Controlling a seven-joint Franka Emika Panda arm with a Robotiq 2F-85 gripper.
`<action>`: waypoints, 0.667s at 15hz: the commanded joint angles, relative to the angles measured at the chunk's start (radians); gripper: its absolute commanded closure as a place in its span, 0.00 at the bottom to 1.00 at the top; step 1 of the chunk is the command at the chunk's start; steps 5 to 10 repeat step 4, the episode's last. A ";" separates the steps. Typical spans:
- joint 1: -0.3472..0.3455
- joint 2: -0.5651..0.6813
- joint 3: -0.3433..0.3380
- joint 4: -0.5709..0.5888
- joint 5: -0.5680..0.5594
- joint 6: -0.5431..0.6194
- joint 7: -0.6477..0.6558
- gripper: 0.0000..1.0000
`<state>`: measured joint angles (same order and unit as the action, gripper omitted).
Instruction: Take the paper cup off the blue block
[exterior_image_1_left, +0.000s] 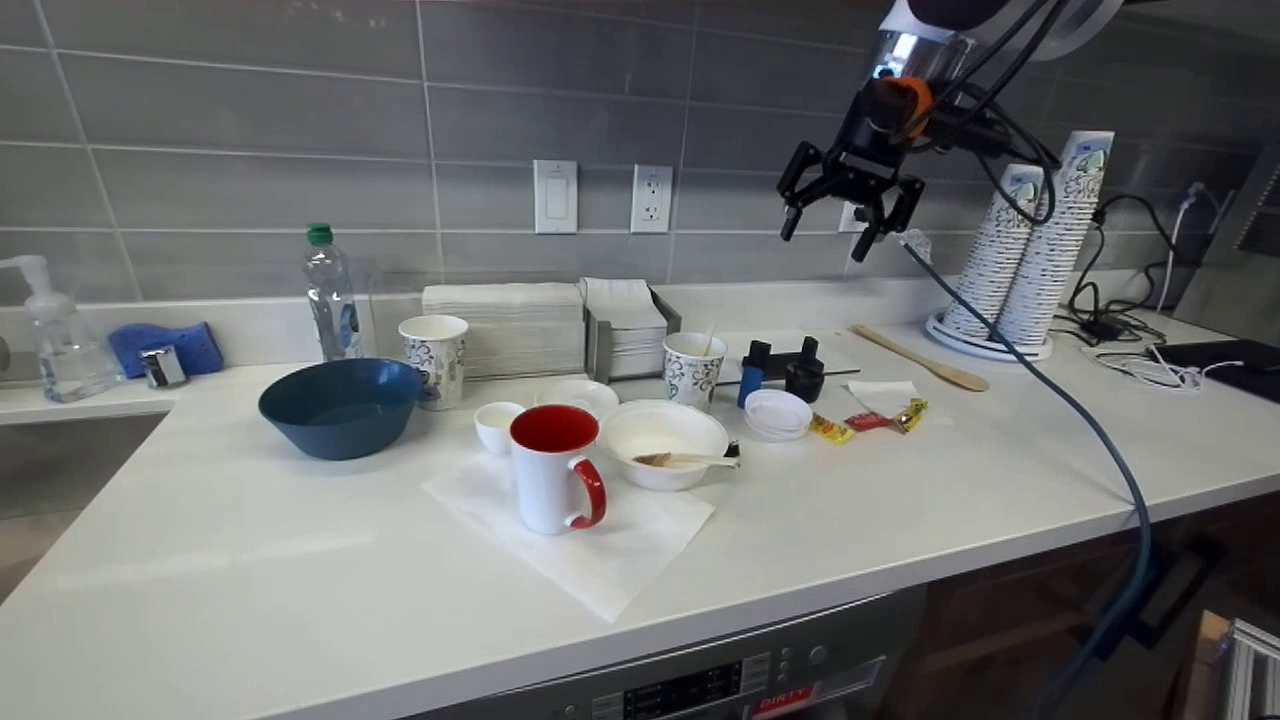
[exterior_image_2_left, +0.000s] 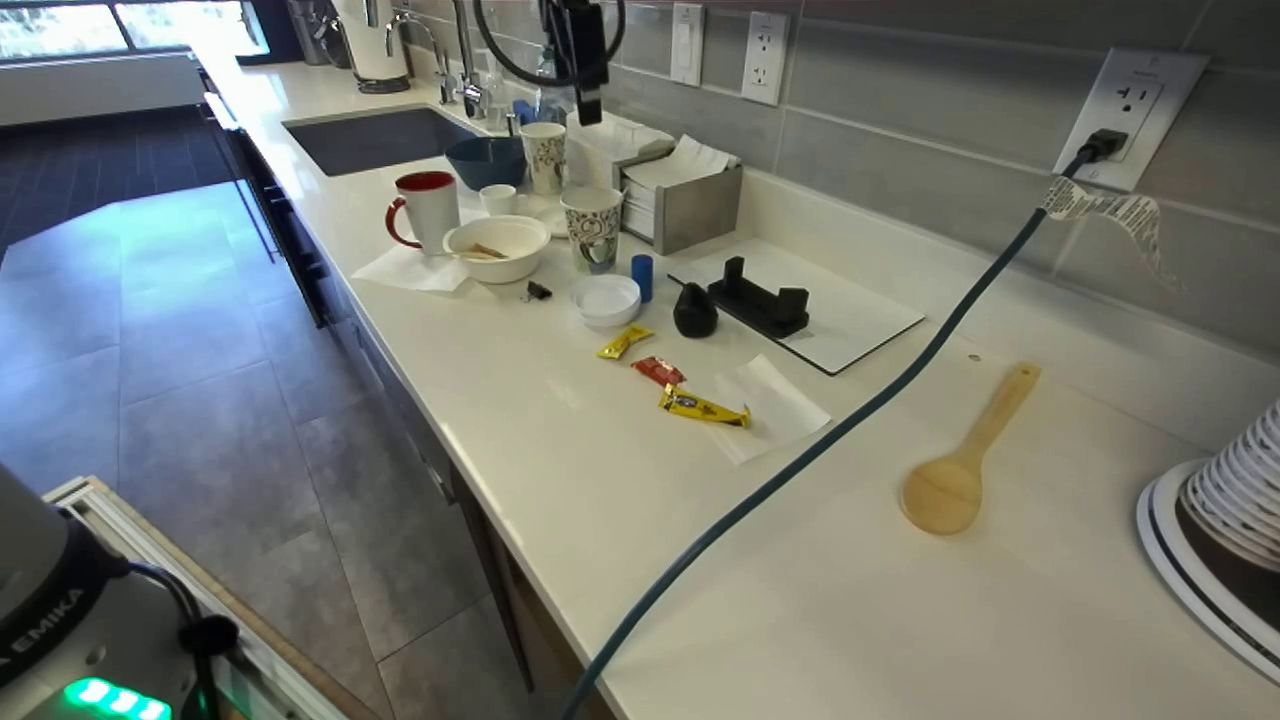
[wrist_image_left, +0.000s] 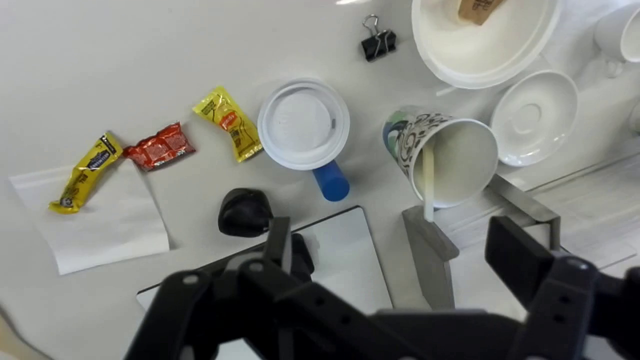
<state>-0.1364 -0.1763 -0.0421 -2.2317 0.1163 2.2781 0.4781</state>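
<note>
Paper cup (exterior_image_2_left: 592, 235) in an exterior view hides the stick (wrist_image_left: 428, 182) the wrist view shows.

In an exterior view the cam's out front, above the table (exterior_image_1_left: 300, 560), facing the tiled wall (exterior_image_1_left: 250, 110). In an exterior view it looks lengthwise toward the sink (exterior_image_2_left: 375, 138). Both exterior views catch the mug (exterior_image_1_left: 545, 480). Wrist view's way closer, nearly straight down.
</note>
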 joint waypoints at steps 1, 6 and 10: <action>0.007 -0.018 0.005 -0.002 -0.014 -0.001 0.026 0.00; 0.008 -0.033 0.013 -0.017 -0.022 0.007 0.044 0.00; 0.008 -0.033 0.013 -0.017 -0.022 0.007 0.044 0.00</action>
